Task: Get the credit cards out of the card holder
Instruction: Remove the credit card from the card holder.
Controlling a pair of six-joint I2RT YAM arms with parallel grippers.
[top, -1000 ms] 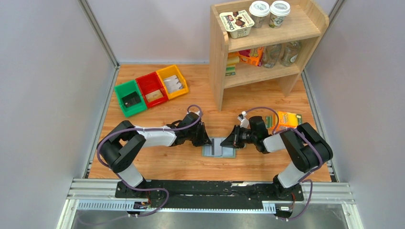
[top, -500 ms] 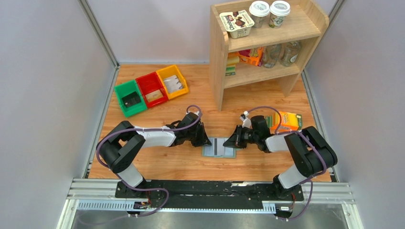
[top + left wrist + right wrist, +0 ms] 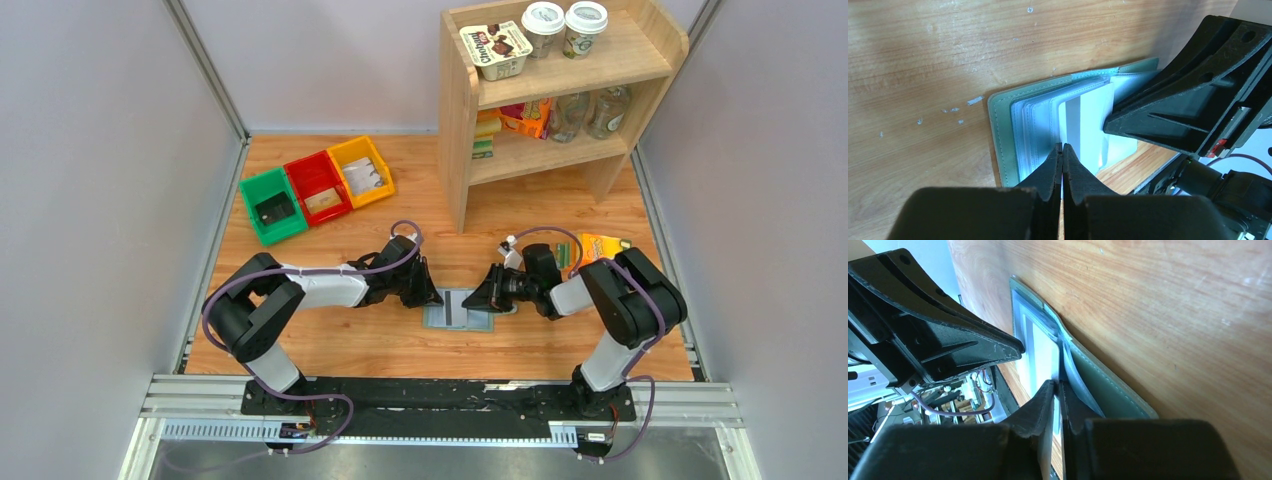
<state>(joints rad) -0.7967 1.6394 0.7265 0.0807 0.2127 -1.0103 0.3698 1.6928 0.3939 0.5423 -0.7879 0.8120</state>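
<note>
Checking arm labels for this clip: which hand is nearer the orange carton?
Right. The right hand is at the card holder's right edge, with the orange carton further right and back; the left hand is at the holder's left edge, farther off.

The card holder [image 3: 450, 312] lies open and flat on the wooden table [image 3: 400, 345], around the middle and towards the near edge. Its two grey-green stitched leaves sit side by side, left and right. Pale blue-grey sleeves fan up along the fold, and a white card [image 3: 1083, 122] shows among them.
</note>
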